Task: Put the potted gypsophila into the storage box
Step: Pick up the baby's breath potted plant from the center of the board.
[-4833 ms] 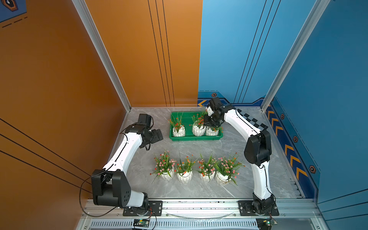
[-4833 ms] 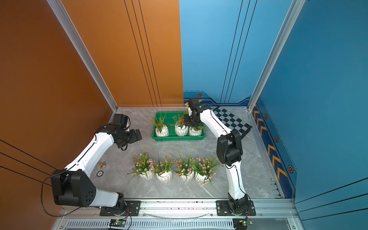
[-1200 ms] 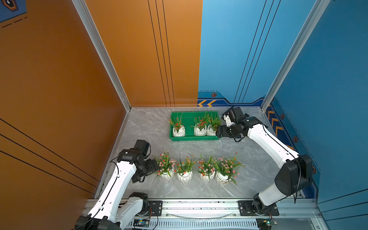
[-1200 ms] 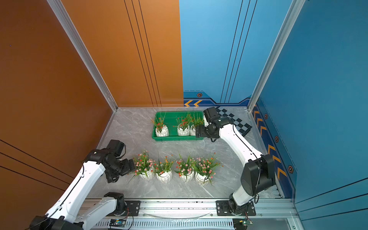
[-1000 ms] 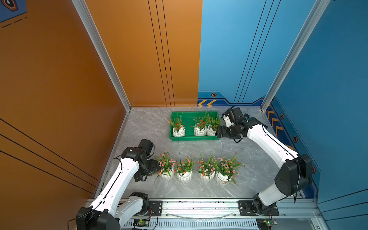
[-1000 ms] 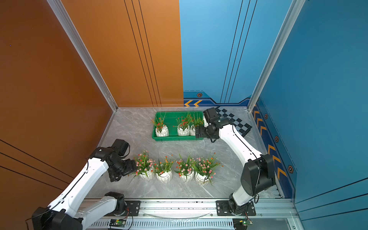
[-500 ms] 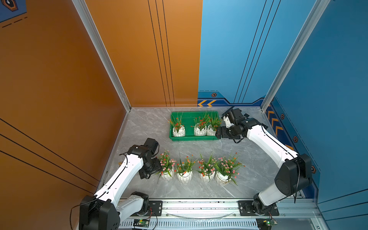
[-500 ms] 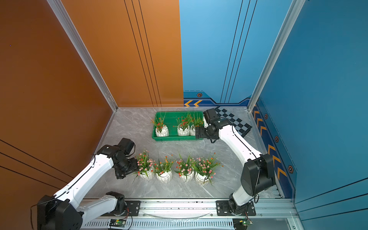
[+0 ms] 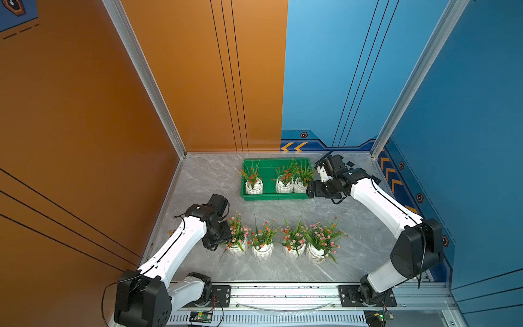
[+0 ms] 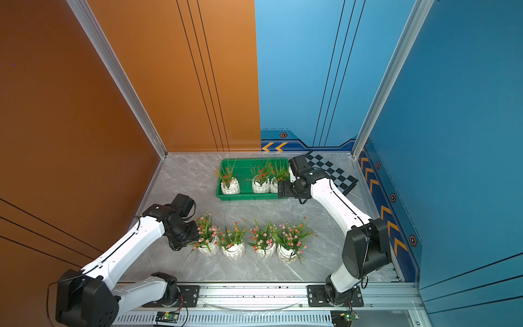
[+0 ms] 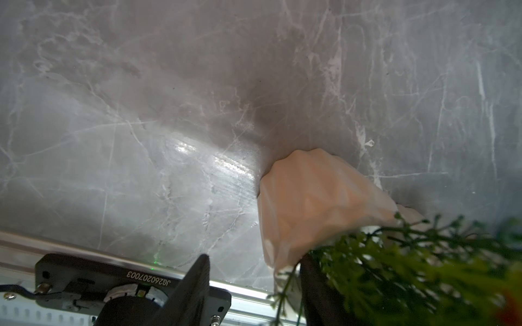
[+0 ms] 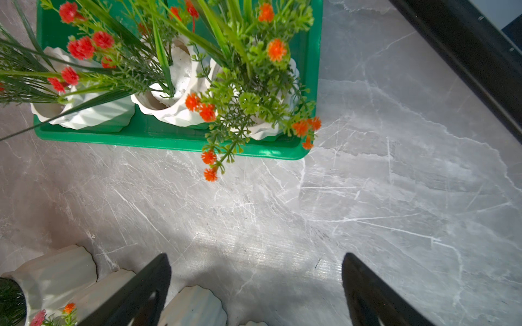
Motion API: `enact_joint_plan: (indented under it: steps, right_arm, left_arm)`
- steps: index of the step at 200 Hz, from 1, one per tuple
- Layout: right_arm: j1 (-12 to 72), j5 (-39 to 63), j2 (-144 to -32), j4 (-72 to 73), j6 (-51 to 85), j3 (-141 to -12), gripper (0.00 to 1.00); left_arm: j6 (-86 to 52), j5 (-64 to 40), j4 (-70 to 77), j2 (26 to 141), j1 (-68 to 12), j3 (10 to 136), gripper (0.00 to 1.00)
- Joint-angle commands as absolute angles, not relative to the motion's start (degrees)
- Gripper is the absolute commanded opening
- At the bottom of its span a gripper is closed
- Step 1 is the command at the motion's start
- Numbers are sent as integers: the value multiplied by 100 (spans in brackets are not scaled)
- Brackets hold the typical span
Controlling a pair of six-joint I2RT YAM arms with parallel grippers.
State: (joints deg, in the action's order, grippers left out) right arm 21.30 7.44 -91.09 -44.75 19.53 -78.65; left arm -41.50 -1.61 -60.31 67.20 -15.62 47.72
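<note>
Grey marble desk [image 9: 271, 271] carried seven little white pots [image 9: 283, 186] of flowers. Three sat inside the green box [image 9: 268, 167] toward the back, one at its left end and two squeezed together at its right end. The other four stood in a row [image 9: 262, 251] on the desk nearer the front. The left tool [image 9: 222, 243] sat low beside the leftmost pot [image 9: 237, 250] of that row; in the wrist view its fingers [image 11: 195, 282] stood apart, one clear of the pot's side, the other buried in the leaves, so nothing clamped. The right tool [image 12: 254, 271] hung wide open and empty over bare desk, just beside the box's near right corner.
</note>
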Motion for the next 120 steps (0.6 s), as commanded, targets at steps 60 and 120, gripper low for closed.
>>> enact_joint_plan:
  steps: [60,120]
  right_arm:
    - [2110,768,-9253,-4421,2042,-7829,95]
    - [2109,789,-9306,-4403,2048,-7845,95]
  left_arm:
    - [-4157,-19,-5875,6990,-1679,4524,45]
    - [-4166,-19,-5825,6978,-1749,4527,29]
